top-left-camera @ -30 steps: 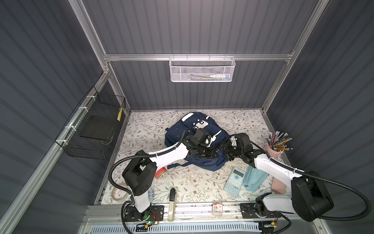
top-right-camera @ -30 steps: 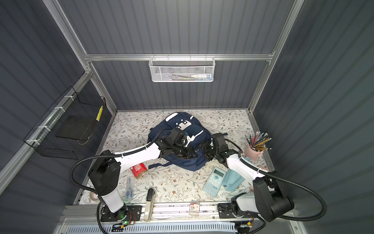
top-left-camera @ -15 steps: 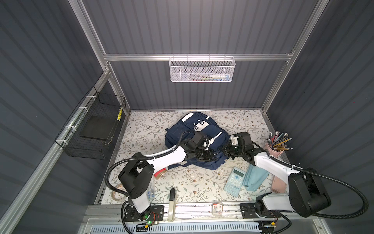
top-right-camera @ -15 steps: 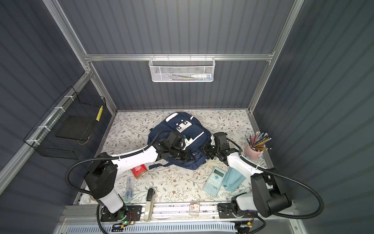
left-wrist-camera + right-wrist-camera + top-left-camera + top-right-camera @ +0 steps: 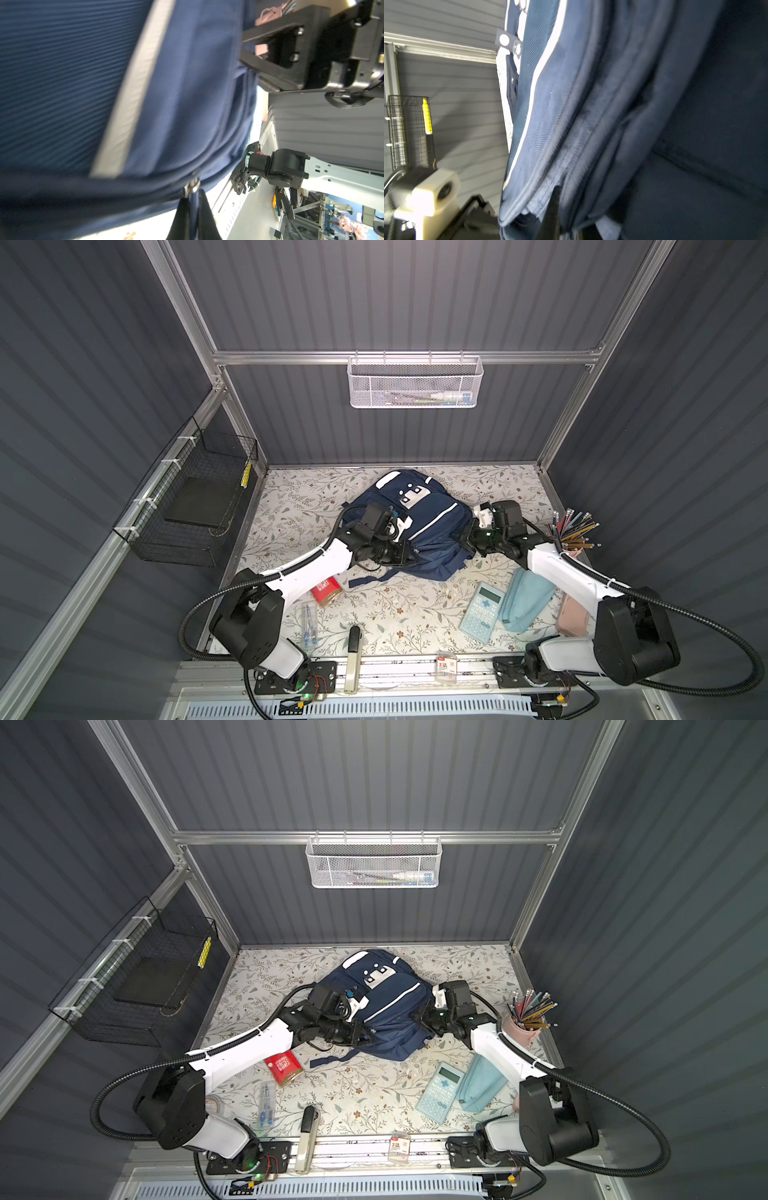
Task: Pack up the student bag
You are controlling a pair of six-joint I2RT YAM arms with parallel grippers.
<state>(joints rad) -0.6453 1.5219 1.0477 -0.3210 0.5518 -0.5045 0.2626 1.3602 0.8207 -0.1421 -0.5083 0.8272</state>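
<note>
Zip-opening judged in hand on navy-blue fabric student bag (image 5: pixel 422 531) | left gripper (image 5: pixel 192 200) pinched on silver zip pull (image 5: pixel 192 187) | right gripper (image 5: pixel 464 538) clamped on bag's side | next: pull to be drawn along track

Red 3 on small clear packet (image 5: pixel 446 667), white print on red box (image 5: pixel 327 591) illegible

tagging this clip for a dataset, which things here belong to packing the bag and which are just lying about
In the job:
- navy-blue fabric backpack with white stripes
- left gripper, shut on its zip pull
- right gripper, pinching its side fabric

Lying about, untouched:
- light-blue flat calculator
- light-blue fabric pouch
- pink cup of pencils
- red tin
- white mesh wall basket
</note>
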